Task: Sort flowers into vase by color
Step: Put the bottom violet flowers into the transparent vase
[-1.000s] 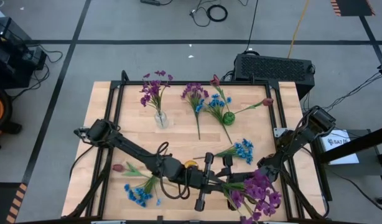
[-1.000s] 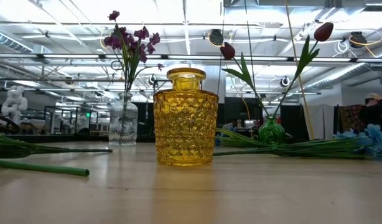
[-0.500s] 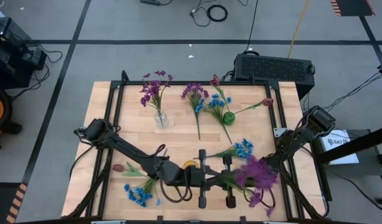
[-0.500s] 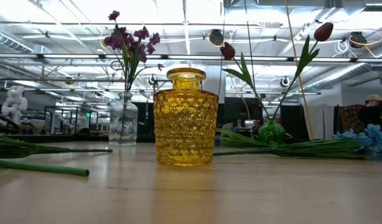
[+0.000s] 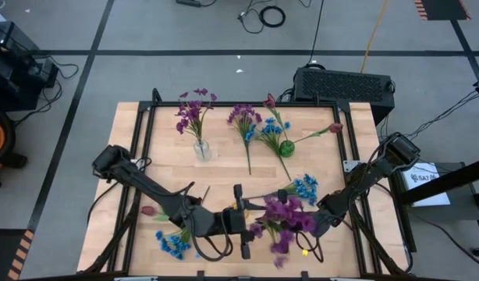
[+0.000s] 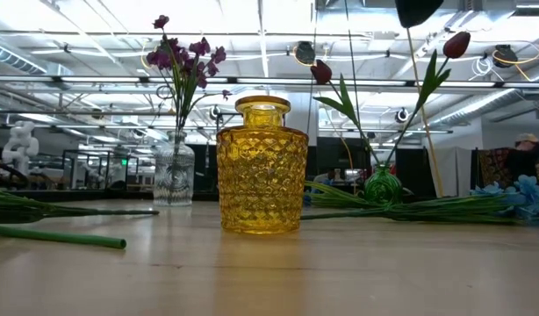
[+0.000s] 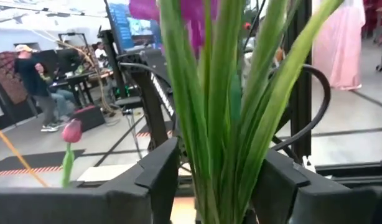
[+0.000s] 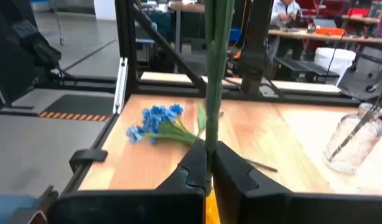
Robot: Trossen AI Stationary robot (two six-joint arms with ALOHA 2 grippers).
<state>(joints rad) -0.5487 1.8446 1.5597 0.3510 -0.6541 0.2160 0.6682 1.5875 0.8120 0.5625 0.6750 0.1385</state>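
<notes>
Two grippers meet near the table's point(image 5: 130, 125) front edge around a purple sprig point(image 5: 285, 215). Right gripper point(image 8: 208, 167) is pressed together, pinching the sprig's green stem. Left gripper point(image 7: 217, 180) has its fingers spread on either side of the stems. Other flowers lie on the table; purple ones stand in a clear vase point(image 5: 201, 148), tulips in a green vase point(image 5: 286, 147).
</notes>
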